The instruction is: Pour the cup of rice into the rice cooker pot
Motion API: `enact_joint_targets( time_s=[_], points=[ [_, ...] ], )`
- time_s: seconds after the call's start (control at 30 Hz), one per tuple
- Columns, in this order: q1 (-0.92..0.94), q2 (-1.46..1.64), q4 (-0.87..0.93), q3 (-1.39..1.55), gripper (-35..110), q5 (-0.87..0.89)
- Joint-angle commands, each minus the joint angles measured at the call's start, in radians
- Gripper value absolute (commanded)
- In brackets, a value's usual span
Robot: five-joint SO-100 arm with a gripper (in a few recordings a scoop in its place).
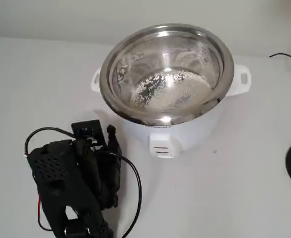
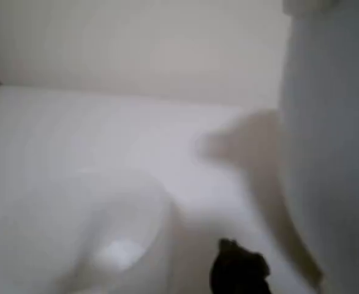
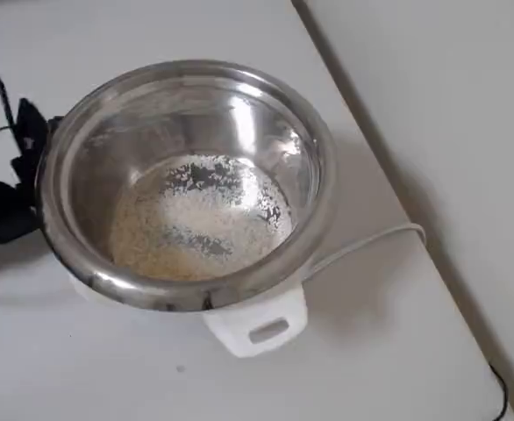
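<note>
White desk (image 1: 245, 188) underneath everything. Rice cooker pot (image 1: 166, 74) upright in the middle, rice (image 3: 200, 219) spread thin across its steel bottom. Black arm low beside the cooker, claw (image 1: 109, 135) near its front wall; grip state impossible to tell. Blurred whitish cup (image 2: 115, 239) close below the wrist camera.

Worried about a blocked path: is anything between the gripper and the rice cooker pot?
Nothing visible. In the fixed view the gripper sits just left of the cooker's white body, with no bare table showing between them. The pot is uncovered, with rice already on its bottom.
</note>
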Motion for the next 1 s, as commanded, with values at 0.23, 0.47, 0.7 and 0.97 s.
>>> enact_joint_targets(
  time_s=[0.23, 0.47, 0.7, 0.97],
  points=[
    [0.112, 0.341, 0.140, 0.164, 53, 0.172],
    [0.213, 0.347, 0.206, 0.166, 52, 0.351],
    [0.227, 0.397, 0.322, 0.166, 51, 0.469],
    [0.221, 1.160, 1.169, 0.152, 51, 0.609]
  ],
)
